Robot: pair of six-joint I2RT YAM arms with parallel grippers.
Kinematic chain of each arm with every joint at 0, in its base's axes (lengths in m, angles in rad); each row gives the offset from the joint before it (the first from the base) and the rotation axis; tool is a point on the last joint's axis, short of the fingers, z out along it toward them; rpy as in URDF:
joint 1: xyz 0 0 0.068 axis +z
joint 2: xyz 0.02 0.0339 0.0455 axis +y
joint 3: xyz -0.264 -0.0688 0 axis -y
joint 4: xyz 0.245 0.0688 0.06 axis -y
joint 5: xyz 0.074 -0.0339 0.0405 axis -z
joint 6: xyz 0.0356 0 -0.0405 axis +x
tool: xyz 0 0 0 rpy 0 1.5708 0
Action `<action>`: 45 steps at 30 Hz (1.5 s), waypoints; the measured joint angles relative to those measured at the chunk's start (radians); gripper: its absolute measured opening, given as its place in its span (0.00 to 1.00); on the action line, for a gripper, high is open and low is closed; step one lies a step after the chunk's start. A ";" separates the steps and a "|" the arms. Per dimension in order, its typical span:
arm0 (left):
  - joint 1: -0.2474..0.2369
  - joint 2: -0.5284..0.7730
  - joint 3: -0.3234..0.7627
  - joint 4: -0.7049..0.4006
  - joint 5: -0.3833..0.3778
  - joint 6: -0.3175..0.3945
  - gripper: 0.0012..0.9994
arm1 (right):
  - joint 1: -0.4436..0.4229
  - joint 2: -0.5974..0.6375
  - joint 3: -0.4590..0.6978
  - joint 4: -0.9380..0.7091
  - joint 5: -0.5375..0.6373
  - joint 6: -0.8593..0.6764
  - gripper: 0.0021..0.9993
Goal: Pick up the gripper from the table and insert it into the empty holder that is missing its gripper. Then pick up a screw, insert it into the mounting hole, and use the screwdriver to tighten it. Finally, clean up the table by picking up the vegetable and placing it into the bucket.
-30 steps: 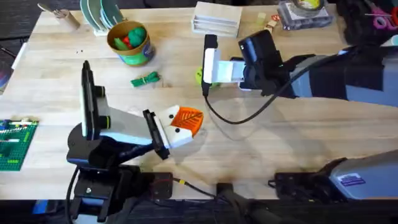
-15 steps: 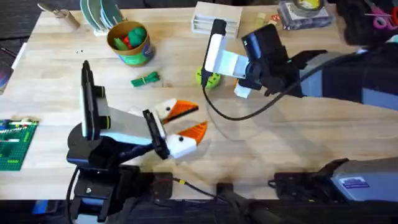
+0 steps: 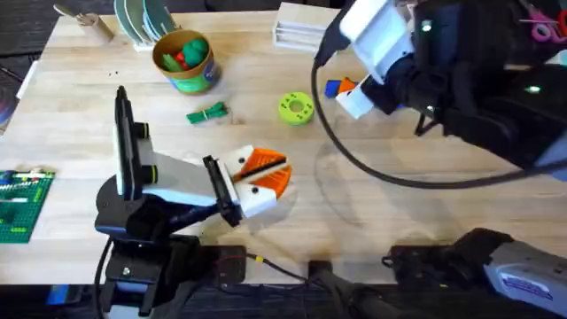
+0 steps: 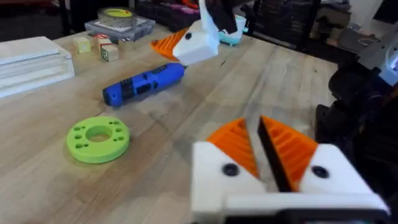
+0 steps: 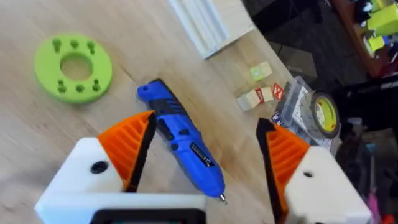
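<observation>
— Between my right gripper's (image 5: 205,155) spread fingers: the screwdriver (image 5: 181,141), flat on the table (image 3: 425,204), fingers apart from it on either side, metal tip toward the wrist.

— And your left?

— Left gripper (image 3: 264,174) low over the near table, pads pressed nearly together, holding nothing. Screwdriver lies well beyond it, past the lime disc (image 4: 98,137).

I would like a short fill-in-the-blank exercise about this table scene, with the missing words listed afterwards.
1. The right gripper hovers with open fingers over the ____ screwdriver.
2. The lime-green disc has a round ____ in its middle.
3. The bucket has a ____ rim.
4. The left gripper holds its orange-padded fingers ____.

Missing words: blue; hole; yellow; shut
</observation>
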 joint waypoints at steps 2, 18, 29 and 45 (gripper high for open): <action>0.000 0.000 0.000 0.000 -0.002 0.000 0.51 | 0.000 -0.048 0.000 -0.007 -0.003 0.072 0.99; 0.000 0.000 0.004 0.066 -0.032 -0.016 0.99 | 0.077 -0.191 0.000 -0.010 -0.007 0.330 0.99; 0.000 0.054 0.413 -0.560 -0.411 -0.050 0.99 | 0.092 -0.191 0.000 -0.010 -0.007 0.333 0.99; 0.000 0.730 0.866 -0.833 -0.978 0.439 0.99 | 0.092 -0.191 0.000 -0.010 -0.007 0.366 0.99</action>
